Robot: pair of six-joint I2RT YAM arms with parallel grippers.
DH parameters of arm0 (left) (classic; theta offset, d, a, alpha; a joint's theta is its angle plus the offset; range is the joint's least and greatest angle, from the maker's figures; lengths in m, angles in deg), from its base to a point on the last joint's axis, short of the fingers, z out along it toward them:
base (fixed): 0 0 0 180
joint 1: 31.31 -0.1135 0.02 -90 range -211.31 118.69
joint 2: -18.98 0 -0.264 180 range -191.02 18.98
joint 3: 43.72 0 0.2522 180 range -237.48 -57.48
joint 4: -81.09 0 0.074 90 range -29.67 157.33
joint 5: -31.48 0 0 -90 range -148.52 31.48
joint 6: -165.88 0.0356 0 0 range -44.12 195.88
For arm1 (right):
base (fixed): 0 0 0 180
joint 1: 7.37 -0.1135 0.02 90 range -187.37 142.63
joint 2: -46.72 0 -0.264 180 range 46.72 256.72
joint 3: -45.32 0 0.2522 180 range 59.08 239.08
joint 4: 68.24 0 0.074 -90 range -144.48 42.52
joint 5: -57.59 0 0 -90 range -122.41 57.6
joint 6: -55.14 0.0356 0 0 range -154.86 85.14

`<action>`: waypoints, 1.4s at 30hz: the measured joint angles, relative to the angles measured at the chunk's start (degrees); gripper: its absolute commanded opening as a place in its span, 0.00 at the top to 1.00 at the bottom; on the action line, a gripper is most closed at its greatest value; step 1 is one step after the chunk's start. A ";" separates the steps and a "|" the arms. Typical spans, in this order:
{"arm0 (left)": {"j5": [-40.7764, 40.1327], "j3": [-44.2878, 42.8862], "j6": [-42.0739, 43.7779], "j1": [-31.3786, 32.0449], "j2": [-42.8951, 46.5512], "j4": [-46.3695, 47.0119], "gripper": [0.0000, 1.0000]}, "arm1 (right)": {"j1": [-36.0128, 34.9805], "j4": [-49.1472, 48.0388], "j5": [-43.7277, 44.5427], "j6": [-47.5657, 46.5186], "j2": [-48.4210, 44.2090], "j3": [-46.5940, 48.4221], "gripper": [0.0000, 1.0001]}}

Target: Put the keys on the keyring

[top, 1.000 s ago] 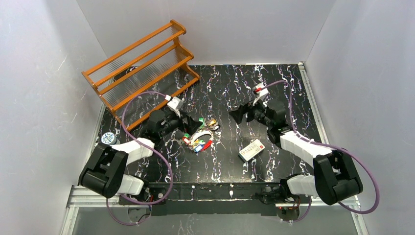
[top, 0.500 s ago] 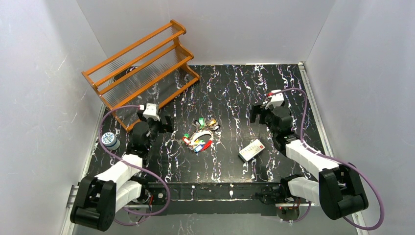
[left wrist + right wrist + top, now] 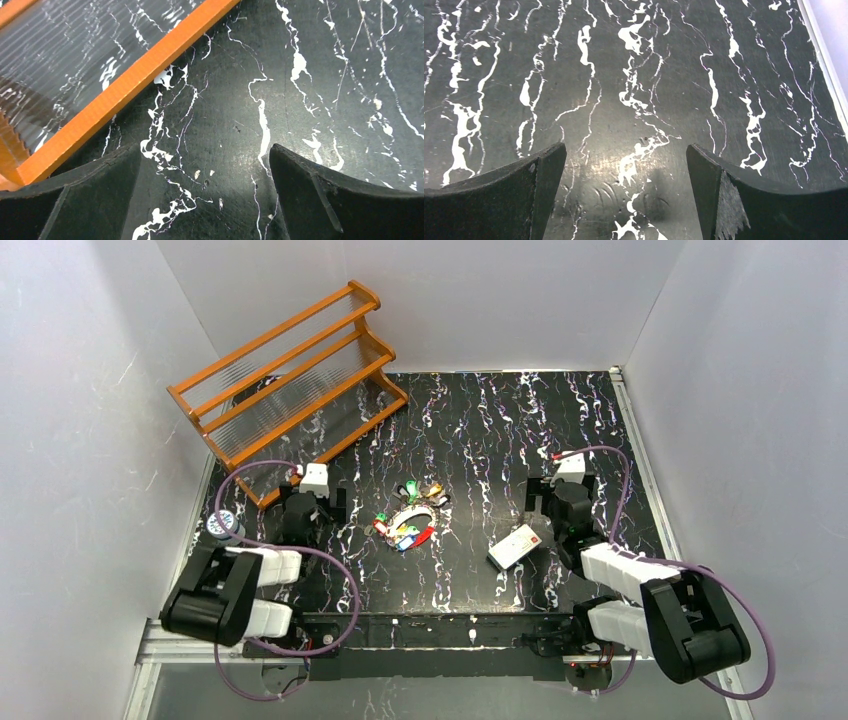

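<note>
At the near edge the left arm [image 3: 262, 565] and the right arm [image 3: 615, 568] sit folded low over the black, white-veined table [image 3: 480, 420]. Just inside the right arm a small white box [image 3: 514, 545] with a red dot lies on the table, between that arm and the middle. At the table's left edge, beside the left arm, stands a small round tin [image 3: 222, 525] with a blue-and-white top. The left gripper [image 3: 204, 167] has its jaws spread wide with only bare table between them, and its wrist view looks onto the orange foot rail of the rack [image 3: 130, 80]. The right gripper [image 3: 626, 152] is spread just as wide over bare table and holds nothing. In the middle of the table, between the two grippers and well apart from both, lie the keys [image 3: 408, 534]. They are tiny, with red, green and yellow heads. One bunch rests on and against the keyring [image 3: 400, 516], a thin whitish loop lying flat, and a few more lie just beyond its far side. Whether any key is threaded on the loop cannot be told. Farthest back on the left, the tiered rack stands slanted across the corner.
</note>
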 measured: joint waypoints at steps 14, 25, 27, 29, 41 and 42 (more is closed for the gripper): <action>3.89 2.80 3.61 -2.78 -17.51 23.98 0.01 | 9.14 -15.04 -5.29 4.61 5.90 -4.85 0.01; 3.28 -1.18 1.60 -5.27 -21.49 25.68 0.02 | 12.28 -24.70 -8.07 4.07 12.09 -6.64 0.01; 2.84 -1.38 1.29 -5.27 -21.49 25.24 0.02 | 12.37 -27.47 -7.85 3.28 14.53 -6.60 0.01; 2.58 -1.40 1.14 -5.27 -21.49 24.79 0.02 | 12.63 -31.91 -7.45 2.95 18.82 -6.56 0.01; 2.14 -1.40 0.72 -5.27 -21.51 24.09 0.02 | 15.26 -34.97 -9.20 2.14 26.95 -2.80 0.01; 2.12 -1.42 0.70 -5.27 -21.51 24.06 0.02 | 15.26 -34.82 -9.22 2.14 26.95 -2.80 0.01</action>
